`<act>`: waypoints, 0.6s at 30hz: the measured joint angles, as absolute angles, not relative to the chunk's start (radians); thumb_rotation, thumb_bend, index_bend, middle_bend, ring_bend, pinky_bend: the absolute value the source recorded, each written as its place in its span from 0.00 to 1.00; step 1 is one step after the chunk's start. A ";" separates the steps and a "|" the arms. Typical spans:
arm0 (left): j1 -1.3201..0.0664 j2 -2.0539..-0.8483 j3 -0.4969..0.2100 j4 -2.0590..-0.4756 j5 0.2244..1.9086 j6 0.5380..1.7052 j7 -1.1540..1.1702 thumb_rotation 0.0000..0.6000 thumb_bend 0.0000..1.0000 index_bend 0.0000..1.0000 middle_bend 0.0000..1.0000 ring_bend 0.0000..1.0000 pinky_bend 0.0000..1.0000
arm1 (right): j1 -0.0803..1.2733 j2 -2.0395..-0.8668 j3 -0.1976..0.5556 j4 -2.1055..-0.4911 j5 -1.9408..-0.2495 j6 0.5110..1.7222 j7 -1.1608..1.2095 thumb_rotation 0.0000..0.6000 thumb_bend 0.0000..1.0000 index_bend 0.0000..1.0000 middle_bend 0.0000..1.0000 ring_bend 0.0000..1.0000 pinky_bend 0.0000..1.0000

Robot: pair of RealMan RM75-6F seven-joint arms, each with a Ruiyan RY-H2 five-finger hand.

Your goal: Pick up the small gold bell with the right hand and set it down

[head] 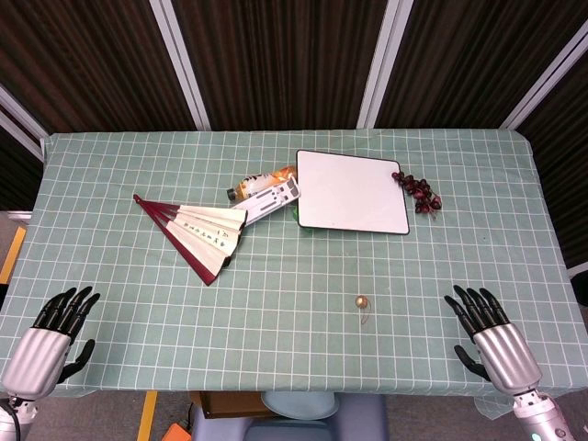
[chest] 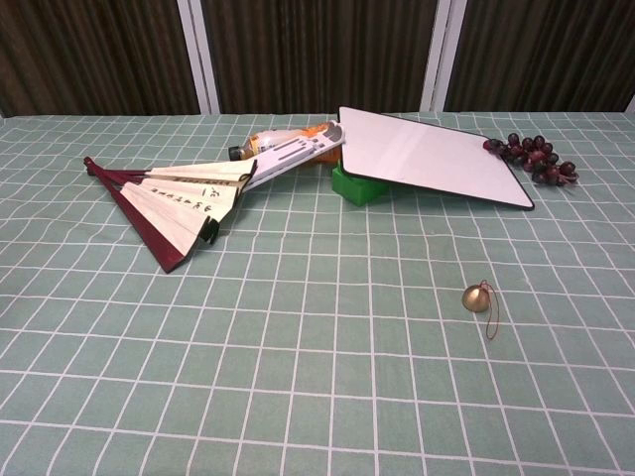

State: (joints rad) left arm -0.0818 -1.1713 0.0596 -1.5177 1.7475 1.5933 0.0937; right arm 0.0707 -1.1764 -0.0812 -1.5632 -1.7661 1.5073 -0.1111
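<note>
The small gold bell (head: pixel 362 302) lies on the green checked tablecloth, near the front and right of centre; in the chest view the bell (chest: pixel 475 298) shows a thin red cord trailing to its right. My right hand (head: pixel 492 340) hovers over the table's front right corner, fingers spread, holding nothing, a good way right of the bell. At the front left corner my left hand (head: pixel 52 335) hovers open and empty too. Neither hand appears in the chest view.
A half-open paper fan (head: pixel 195 232) lies left of centre. Behind it are a remote (head: pixel 268 199) and an orange bottle (head: pixel 262 181). A white board (head: pixel 352 191) is propped on a green block (chest: pixel 358 185). Dark grapes (head: pixel 419 192) sit at the board's right.
</note>
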 measured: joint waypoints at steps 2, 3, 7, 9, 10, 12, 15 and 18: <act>-0.083 -1.171 0.058 -1.515 1.747 1.593 0.089 1.00 0.45 0.05 0.05 0.01 0.13 | 0.072 -1.181 -0.081 -1.562 -1.765 1.504 -0.115 1.00 0.42 0.00 0.00 0.00 0.00; -0.083 -1.172 0.058 -1.514 1.748 1.594 0.087 1.00 0.45 0.05 0.05 0.01 0.13 | 0.073 -1.184 -0.080 -1.562 -1.765 1.500 -0.117 1.00 0.42 0.00 0.00 0.00 0.00; -0.085 -1.173 0.059 -1.513 1.756 1.594 0.080 1.00 0.45 0.05 0.05 0.01 0.13 | 0.102 -1.198 -0.074 -1.567 -1.760 1.444 -0.133 1.00 0.42 0.00 0.00 0.00 0.00; -0.087 -1.173 0.060 -1.513 1.759 1.593 0.077 1.00 0.45 0.05 0.05 0.01 0.13 | 0.130 -1.205 -0.066 -1.574 -1.758 1.401 -0.146 1.00 0.42 0.00 0.00 0.00 0.00; -0.088 -1.173 0.060 -1.512 1.759 1.593 0.076 1.00 0.45 0.05 0.05 0.01 0.13 | 0.154 -1.212 -0.057 -1.579 -1.755 1.367 -0.156 1.00 0.42 0.01 0.00 0.00 0.00; -0.089 -1.172 0.060 -1.512 1.760 1.593 0.073 1.00 0.45 0.05 0.05 0.01 0.13 | 0.194 -1.224 -0.040 -1.587 -1.747 1.308 -0.170 1.00 0.42 0.09 0.00 0.00 0.00; -0.089 -1.170 0.060 -1.513 1.762 1.594 0.065 1.00 0.45 0.05 0.05 0.01 0.13 | 0.270 -1.253 -0.006 -1.595 -1.716 1.195 -0.190 1.00 0.43 0.25 0.00 0.00 0.00; -0.090 -1.168 0.060 -1.512 1.766 1.598 0.061 1.00 0.45 0.05 0.05 0.01 0.13 | 0.353 -1.304 0.032 -1.589 -1.677 1.089 -0.216 1.00 0.43 0.37 0.00 0.00 0.00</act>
State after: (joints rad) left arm -0.0899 -1.1677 0.0600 -1.5116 1.7656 1.5975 0.0613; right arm 0.3531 -1.3039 0.0320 -1.5889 -1.6768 1.0893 -0.2159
